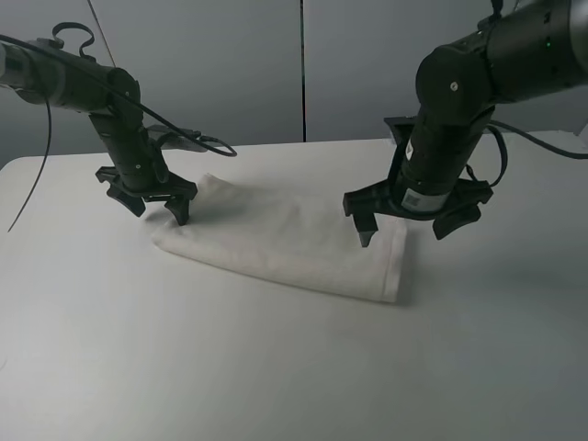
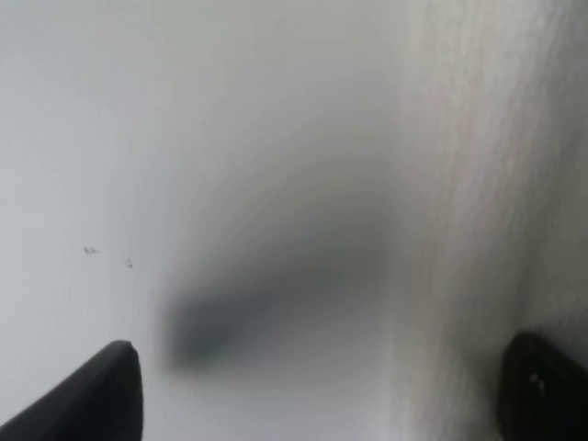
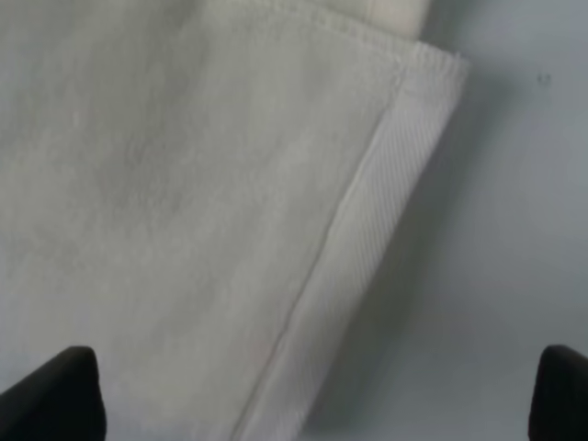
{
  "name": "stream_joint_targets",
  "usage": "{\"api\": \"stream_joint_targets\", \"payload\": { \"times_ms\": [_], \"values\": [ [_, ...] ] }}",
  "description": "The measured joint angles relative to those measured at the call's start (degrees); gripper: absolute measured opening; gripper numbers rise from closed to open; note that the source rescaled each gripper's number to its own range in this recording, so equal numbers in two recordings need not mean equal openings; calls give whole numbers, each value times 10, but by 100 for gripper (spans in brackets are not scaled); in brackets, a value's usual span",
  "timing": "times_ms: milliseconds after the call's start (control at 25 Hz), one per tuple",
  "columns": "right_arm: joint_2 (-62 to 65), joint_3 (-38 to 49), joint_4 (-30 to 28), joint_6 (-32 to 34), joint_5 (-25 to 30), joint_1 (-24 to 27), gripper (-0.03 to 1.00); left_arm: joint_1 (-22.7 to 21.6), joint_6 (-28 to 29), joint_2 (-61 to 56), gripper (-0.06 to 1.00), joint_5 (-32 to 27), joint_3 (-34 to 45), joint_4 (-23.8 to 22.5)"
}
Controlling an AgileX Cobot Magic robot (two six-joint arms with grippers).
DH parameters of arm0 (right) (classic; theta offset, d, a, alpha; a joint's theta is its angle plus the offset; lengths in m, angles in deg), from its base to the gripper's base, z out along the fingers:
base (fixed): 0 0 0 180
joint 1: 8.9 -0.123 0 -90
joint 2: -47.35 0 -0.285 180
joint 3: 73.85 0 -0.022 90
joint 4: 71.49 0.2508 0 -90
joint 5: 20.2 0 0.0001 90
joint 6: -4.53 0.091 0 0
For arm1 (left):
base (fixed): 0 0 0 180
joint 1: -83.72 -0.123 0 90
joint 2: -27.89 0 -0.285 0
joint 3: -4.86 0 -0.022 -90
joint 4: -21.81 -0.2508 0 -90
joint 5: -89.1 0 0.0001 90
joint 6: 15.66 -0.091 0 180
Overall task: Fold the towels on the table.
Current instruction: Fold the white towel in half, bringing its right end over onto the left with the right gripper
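The white terry towel (image 1: pixel 285 241) lies folded into a long strip on the white table (image 1: pixel 276 367). My left gripper (image 1: pixel 154 202) is open, hovering just over the towel's left end, one fingertip over the cloth and one over bare table; in the left wrist view the towel (image 2: pixel 487 184) is a blur beside the table (image 2: pixel 138 138). My right gripper (image 1: pixel 409 225) is open wide over the towel's right end. The right wrist view shows the towel's corner (image 3: pixel 184 184) with its woven border band (image 3: pixel 367 239), straddled by the fingertips (image 3: pixel 50 400). The label is not visible.
A black cable (image 1: pixel 197 140) trails from the left arm onto the table behind the towel. The table's back edge (image 1: pixel 303 144) meets a grey wall. Bare table top stretches in front of the towel (image 1: pixel 276 386).
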Motion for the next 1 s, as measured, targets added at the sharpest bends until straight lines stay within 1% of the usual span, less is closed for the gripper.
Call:
{"api": "stream_joint_targets", "payload": {
  "times_ms": [80,320,520,680,1000],
  "values": [
    [-20,-1,1,6,-13,0,100,0,0,0,99,0,0,0],
    [-72,-20,15,18,-17,21,100,0,0,0,99,0,0,-2],
    [-105,-41,44,14,-17,29,100,0,0,0,99,0,0,-4],
    [-111,-48,69,9,-28,29,100,0,0,0,99,0,0,-5],
    [-138,-52,75,8,-40,29,100,0,-3,0,99,1,0,-5]
  ]
}}
